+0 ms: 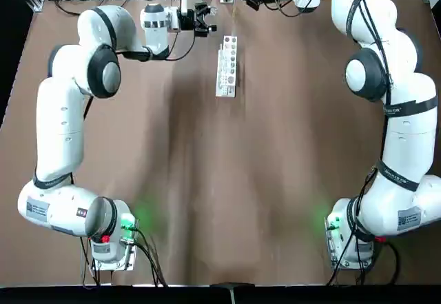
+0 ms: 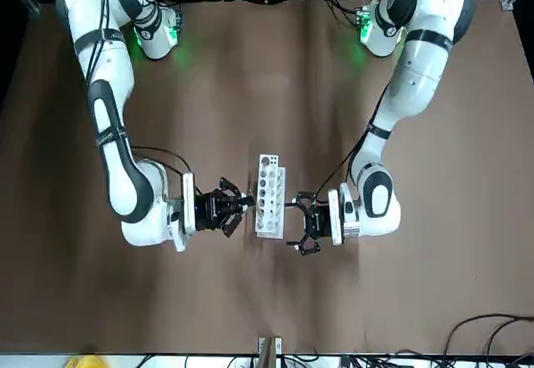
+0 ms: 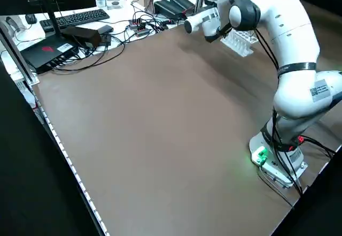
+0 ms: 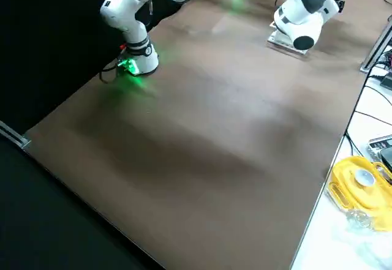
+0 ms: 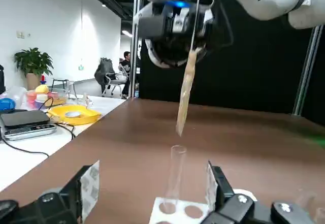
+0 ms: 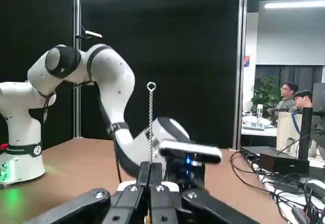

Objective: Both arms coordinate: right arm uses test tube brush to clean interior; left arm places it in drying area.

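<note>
A brown bench fills the scene. A side table crowded with cables and electronics runs along its far edge, and an office room with seated people lies beyond.

A white test tube rack with round holes sits near that far edge, midway between the two arms. Both arms reach out to it from opposite sides.

The left arm bends in from its side of the bench. The left gripper is just beside the rack, a little higher than its top. Its fingers are spread open on either side of a clear glass test tube. The tube stands upright in a hole of the rack, with a gap between it and each finger.

The right arm comes in from the opposite side. The right gripper faces the left one across the rack and is closed on the test tube brush. In the left wrist view the brush's pale tan bristle end hangs down at a slight tilt. Its tip is just above the mouth of the tube and outside it. In the right wrist view the twisted wire handle rises from the clamped fingers and ends in a small loop.
</note>
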You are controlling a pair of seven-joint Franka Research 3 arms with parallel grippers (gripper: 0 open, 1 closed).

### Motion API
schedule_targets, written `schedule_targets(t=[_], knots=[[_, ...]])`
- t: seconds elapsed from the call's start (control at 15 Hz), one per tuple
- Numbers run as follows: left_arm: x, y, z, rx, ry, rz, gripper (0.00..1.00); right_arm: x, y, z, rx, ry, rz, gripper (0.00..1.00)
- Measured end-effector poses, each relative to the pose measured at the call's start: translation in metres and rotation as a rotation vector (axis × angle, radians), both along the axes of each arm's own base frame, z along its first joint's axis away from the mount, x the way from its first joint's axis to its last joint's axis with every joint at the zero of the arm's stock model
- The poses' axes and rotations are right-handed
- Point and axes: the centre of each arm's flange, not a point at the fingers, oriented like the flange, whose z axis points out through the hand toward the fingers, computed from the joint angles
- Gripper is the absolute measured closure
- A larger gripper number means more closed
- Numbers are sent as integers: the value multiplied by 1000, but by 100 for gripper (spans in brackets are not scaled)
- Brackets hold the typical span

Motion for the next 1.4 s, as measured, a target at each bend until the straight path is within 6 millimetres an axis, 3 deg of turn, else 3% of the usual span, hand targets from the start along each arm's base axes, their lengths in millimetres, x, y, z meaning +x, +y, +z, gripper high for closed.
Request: schedule_targets(t=[0.4,0.47,0.53,0.67,0.87,1.2,1.4], knots=[[4,-27,-30,-23,-19,41,0,11,-20,16,-8,9,-31,98],[3,-32,-33,-18,-18,41,0,15,-29,15,-22,4,-43,98],[-1,-45,-39,-17,-15,38,1,24,-57,8,-98,-18,-59,98],[-6,-58,-46,-16,-19,27,1,28,-81,-1,-185,-41,-51,98],[-12,-68,-53,-13,-54,14,1,31,-109,-11,-302,-27,-32,98],[-11,-68,-52,-12,-65,14,1,32,-154,-27,-547,138,-15,98],[-15,-75,-53,-19,-72,-4,1,31,-172,-24,-682,261,-35,98]])
